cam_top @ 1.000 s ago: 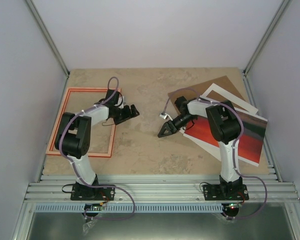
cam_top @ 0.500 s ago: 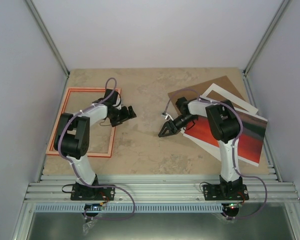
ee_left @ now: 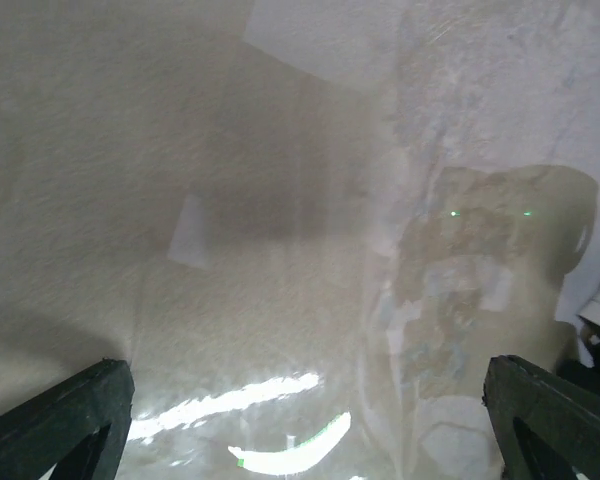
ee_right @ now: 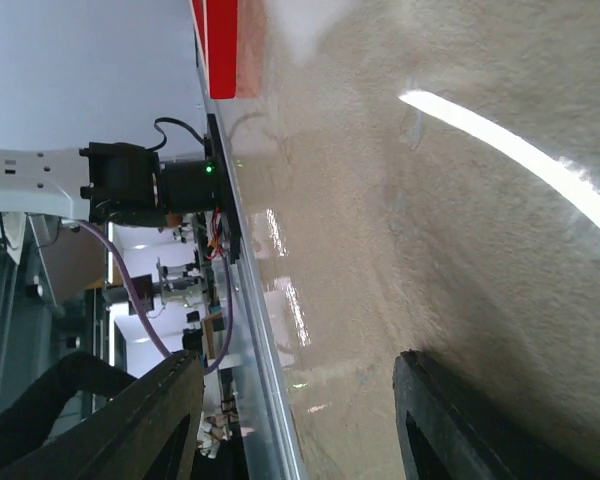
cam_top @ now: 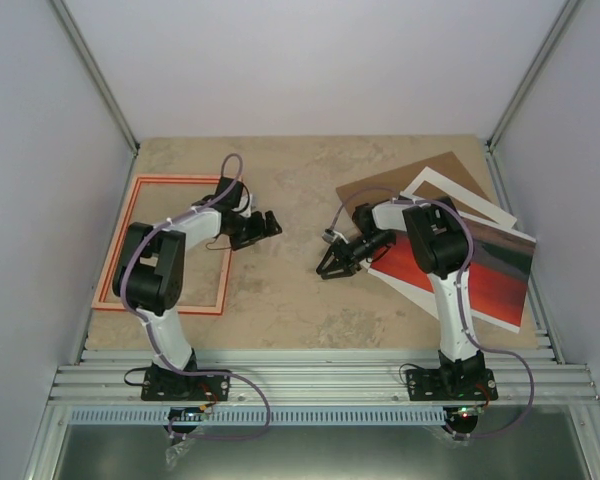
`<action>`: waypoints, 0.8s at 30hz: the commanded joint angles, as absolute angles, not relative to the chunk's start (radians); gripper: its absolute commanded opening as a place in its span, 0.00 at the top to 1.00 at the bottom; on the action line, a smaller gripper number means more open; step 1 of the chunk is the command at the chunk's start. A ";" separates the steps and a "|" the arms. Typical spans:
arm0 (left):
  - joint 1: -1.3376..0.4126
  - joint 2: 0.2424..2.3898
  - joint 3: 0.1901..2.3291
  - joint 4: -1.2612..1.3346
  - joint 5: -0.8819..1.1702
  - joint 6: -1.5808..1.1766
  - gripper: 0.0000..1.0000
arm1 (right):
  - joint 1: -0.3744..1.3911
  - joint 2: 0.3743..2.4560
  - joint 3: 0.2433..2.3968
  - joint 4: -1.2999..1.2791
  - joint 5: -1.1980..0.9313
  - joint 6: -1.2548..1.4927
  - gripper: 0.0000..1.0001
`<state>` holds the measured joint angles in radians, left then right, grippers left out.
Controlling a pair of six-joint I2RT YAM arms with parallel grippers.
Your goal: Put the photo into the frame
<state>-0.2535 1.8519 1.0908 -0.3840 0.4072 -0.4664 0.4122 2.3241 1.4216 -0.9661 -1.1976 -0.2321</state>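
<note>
The red frame [cam_top: 130, 215] lies flat at the table's left; a piece of it shows in the right wrist view [ee_right: 220, 45]. The photo [cam_top: 490, 275], red sunset side up with a white border, lies at the right on a brown backing board [cam_top: 400, 180]. My left gripper [cam_top: 268, 222] is open and empty, low over bare table just right of the frame's right rail. My right gripper [cam_top: 328, 265] is open and empty, low over the table just left of the photo's near-left corner. The left wrist view shows only bare table between the left fingers [ee_left: 60, 420].
A white mat sheet [cam_top: 460, 195] lies between the photo and the backing board. White walls stand at the left, right and back. A metal rail [cam_top: 310, 375] runs along the near edge, also seen in the right wrist view [ee_right: 250, 330].
My left gripper barely moved. My right gripper stayed in place and its wrist turned. Photo and frame have not moved.
</note>
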 commanded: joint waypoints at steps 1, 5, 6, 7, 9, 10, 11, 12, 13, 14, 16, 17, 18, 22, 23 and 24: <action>-0.301 2.033 0.997 -0.513 0.523 -0.478 0.02 | 0.424 2.525 1.361 -0.886 -0.646 -0.232 0.45; -0.302 2.053 1.000 -0.461 0.599 -0.469 0.02 | 0.423 2.570 1.376 -0.902 -0.665 -0.239 0.49; -0.303 2.055 0.996 -0.448 0.619 -0.466 0.02 | 0.423 2.579 1.380 -0.904 -0.668 -0.240 0.50; -0.304 2.057 0.997 -0.435 0.636 -0.465 0.02 | 0.423 2.586 1.384 -0.907 -0.672 -0.242 0.51; -0.303 2.058 0.999 -0.414 0.668 -0.461 0.02 | 0.424 2.605 1.393 -0.917 -0.682 -0.249 0.52; -0.303 2.056 1.001 -0.403 0.681 -0.460 0.02 | 0.424 2.612 1.397 -0.919 -0.684 -0.250 0.53; -0.303 2.056 1.001 -0.389 0.698 -0.460 0.02 | 0.423 2.617 1.401 -0.921 -0.686 -0.252 0.53; -0.304 2.056 1.003 -0.380 0.713 -0.458 0.02 | 0.423 2.619 1.404 -0.924 -0.688 -0.254 0.53; -0.304 2.056 1.007 -0.371 0.723 -0.456 0.03 | 0.423 2.622 1.406 -0.926 -0.689 -0.255 0.54; -0.304 2.056 1.013 -0.364 0.723 -0.456 0.03 | 0.423 2.623 1.408 -0.926 -0.689 -0.255 0.54; -0.305 2.061 1.029 -0.363 0.710 -0.453 0.04 | 0.424 2.624 1.410 -0.926 -0.689 -0.255 0.54; -0.307 2.062 1.039 -0.373 0.702 -0.451 0.04 | 0.423 2.625 1.410 -0.925 -0.687 -0.255 0.54; -0.311 2.062 1.049 -0.378 0.694 -0.445 0.04 | 0.424 2.626 1.410 -0.926 -0.688 -0.254 0.54; -0.329 2.056 1.076 -0.399 0.659 -0.430 0.05 | 0.425 2.626 1.409 -0.923 -0.687 -0.253 0.55; -0.332 2.054 1.076 -0.396 0.658 -0.429 0.07 | 0.426 2.625 1.409 -0.920 -0.688 -0.253 0.55; -0.334 2.054 1.078 -0.392 0.661 -0.430 0.08 | 0.426 2.624 1.408 -0.920 -0.687 -0.253 0.55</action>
